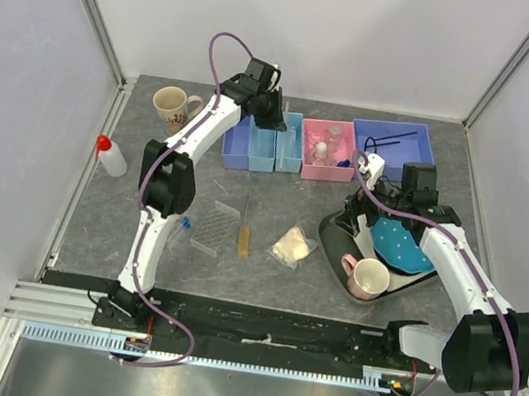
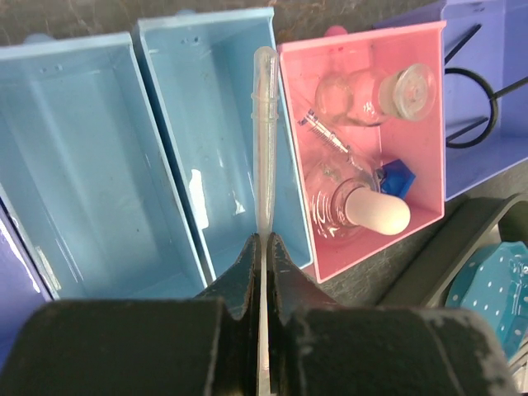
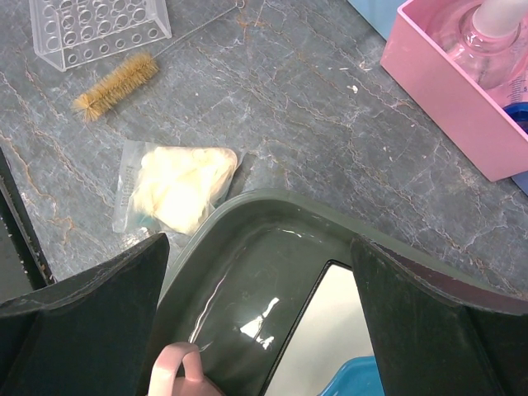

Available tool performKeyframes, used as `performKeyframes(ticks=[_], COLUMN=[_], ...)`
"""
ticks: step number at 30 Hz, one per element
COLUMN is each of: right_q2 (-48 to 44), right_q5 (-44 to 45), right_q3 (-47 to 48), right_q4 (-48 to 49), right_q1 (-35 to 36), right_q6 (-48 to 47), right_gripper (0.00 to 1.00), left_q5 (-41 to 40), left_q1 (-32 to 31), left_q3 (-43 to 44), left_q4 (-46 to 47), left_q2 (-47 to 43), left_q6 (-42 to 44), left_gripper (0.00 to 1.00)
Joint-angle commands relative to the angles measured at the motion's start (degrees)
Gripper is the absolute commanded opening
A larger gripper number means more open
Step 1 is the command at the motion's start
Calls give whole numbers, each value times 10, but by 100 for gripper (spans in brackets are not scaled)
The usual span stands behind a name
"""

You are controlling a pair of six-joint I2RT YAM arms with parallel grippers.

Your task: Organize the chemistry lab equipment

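My left gripper [image 2: 266, 239] is shut on a clear thin pipette [image 2: 265, 124] and holds it over a light blue bin [image 2: 214, 124]; it also shows in the top view [image 1: 274, 113]. Beside that bin, the pink bin [image 2: 363, 37] holds white-capped clear bottles [image 2: 351, 202]. A black wire ring [image 2: 470, 111] lies in the darker blue bin. My right gripper [image 3: 257, 243] is open and empty above the dark tray [image 3: 247, 272]. On the table lie a whitish bag [image 3: 177, 186], an amber brush [image 3: 115, 82], a clear rack [image 3: 95, 29], blue-capped tubes [image 1: 181, 229] and a red-capped squeeze bottle [image 1: 111, 157].
A row of light blue bins [image 1: 262, 150], the pink bin [image 1: 325, 172] and the darker blue bin [image 1: 395, 143] stands at the back. A beige mug [image 1: 172, 103] stands back left. The dark tray [image 1: 338, 233] holds a pink mug [image 1: 369, 277] and a blue dotted plate [image 1: 403, 247].
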Motion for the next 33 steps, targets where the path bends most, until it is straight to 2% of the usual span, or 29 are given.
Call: performKeyframes(ticks=[1,7,15,27,33], right_q2=[-8,-8,-5,-3,-3], right_q5=[-18,-21,-26,-26,-26], right_q3=[6,6,5,5,5], right_q4=[13,13,14,12,12], right_q1=[-2,-3,-2,-2,-3], right_q6=[-2,-1,-2,-4,-5], right_gripper=[98,98,98,98,98], left_q5=[26,12,-46,-43,-34], left_q1=[7,9,9,9,9], left_q3=[34,36,38,20,1], left_q4=[68,108,173,177,177], left_q2=[-1,-4,10,44,49], left_q6=[-20,-26,-21,11,27], left_gripper=[2,2,2,2,6])
